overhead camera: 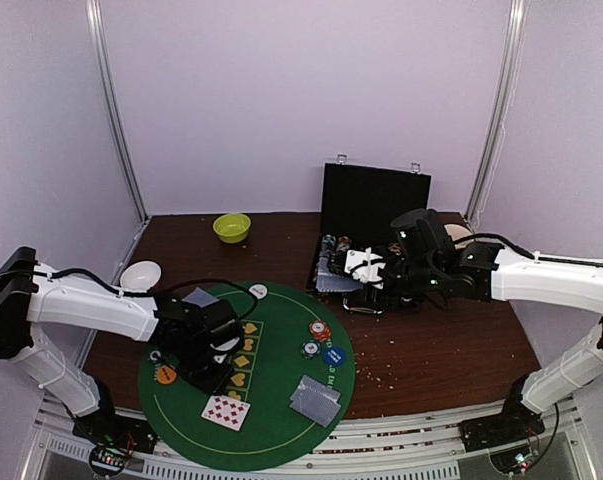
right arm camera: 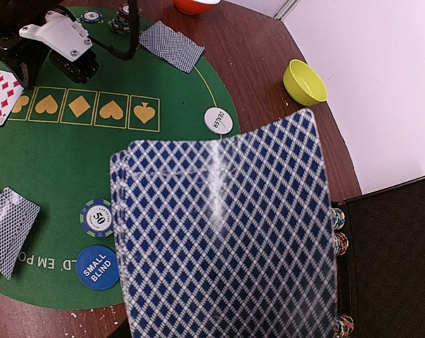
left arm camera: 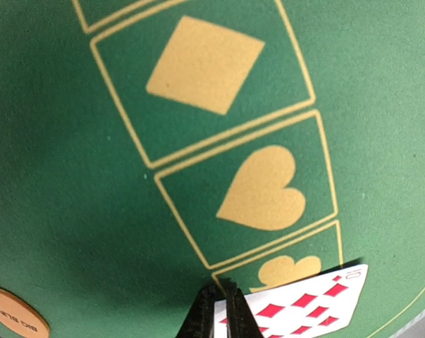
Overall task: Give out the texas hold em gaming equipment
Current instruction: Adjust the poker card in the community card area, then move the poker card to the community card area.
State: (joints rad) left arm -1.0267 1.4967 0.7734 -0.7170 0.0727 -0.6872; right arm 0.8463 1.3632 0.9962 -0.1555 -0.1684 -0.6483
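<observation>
Green felt mat (overhead camera: 281, 430), round, on the near left part of the brown wooden counter (overhead camera: 441, 350).

Top view. The left hand (overhead camera: 214, 380) hangs over the mat's left half, just far of the face-up ten of diamonds (overhead camera: 226, 411). An orange disc (overhead camera: 165, 375) lies to its left. Two poker chips (overhead camera: 320, 330) and a blue disc (overhead camera: 333, 355) sit on the mat's right side, with a face-down pair (overhead camera: 314, 400) near of them and a white dealer disc (overhead camera: 258, 291) at the far rim. The right hand (overhead camera: 353, 272) is raised before the open black case (overhead camera: 376, 200), clamped on a deck of cards (overhead camera: 333, 283). A lime-green bowl (overhead camera: 231, 227) stands far, left of the case.

Left wrist view. The fingers (left arm camera: 204, 318) are slightly apart with the end of the ten of diamonds seen between them. Their tips meet the left edge of the ten of diamonds (left arm camera: 304, 304), which lies flat on the mat (left arm camera: 57, 141); contact cannot be told. The orange disc (left arm camera: 15, 318) reads BIG BLIND.

Right wrist view. The deck of cards (right arm camera: 226, 239), backs patterned in blue diamonds and slightly fanned, fills the foreground above the counter and hides the fingers that hold it. Beyond it lie one poker chip marked 50 (right arm camera: 98, 217), the blue disc (right arm camera: 98, 266) lettered SMALL BLIND, the dealer disc (right arm camera: 218, 120), the face-down pair (right arm camera: 11, 229) and the lime-green bowl (right arm camera: 304, 81). More chips (right arm camera: 337, 243) line the edge of the case (right arm camera: 395, 246).
</observation>
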